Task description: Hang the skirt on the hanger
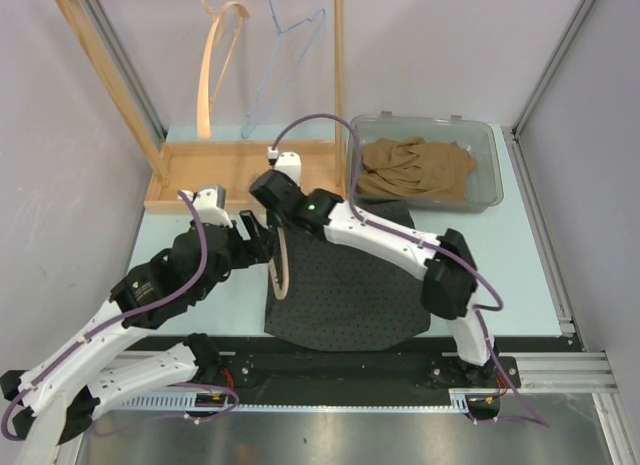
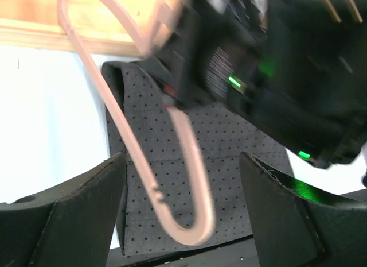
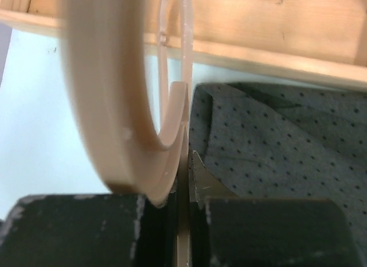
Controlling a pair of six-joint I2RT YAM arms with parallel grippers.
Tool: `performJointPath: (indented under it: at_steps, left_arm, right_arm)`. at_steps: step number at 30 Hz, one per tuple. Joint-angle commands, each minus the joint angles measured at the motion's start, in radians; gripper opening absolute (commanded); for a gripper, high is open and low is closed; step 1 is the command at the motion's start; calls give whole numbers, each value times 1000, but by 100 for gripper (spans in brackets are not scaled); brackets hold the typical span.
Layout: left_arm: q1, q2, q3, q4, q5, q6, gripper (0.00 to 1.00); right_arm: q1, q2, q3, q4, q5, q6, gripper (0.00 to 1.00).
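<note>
Skirt flat at front edge; right gripper pinches hanger thinly, left gripper wide, empty: hanger may twist loose.

The left arm and right arm are built of white shell links joined by chunky black joint housings. A thin purple cable runs along each. Small green lights glow on the right arm's black wrist housing. The left gripper has broad matte-black wedge fingers with scuffed grey edges. The right gripper has squared black finger blocks.
</note>
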Motion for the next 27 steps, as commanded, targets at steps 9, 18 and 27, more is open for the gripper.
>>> performJointPath:
  at_steps: [9, 18, 27]
  left_arm:
    - [-5, 16, -36, 58, 79, -22, 75]
    - [15, 96, -110, 70, 131, -96, 65]
    - [74, 98, -282, 92, 275, -174, 57]
  right_arm:
    - [6, -542, -786, 518, -285, -55, 0]
    - [40, -624, -993, 652, -297, 77, 0]
    - [41, -566, -1064, 762, -320, 244, 0]
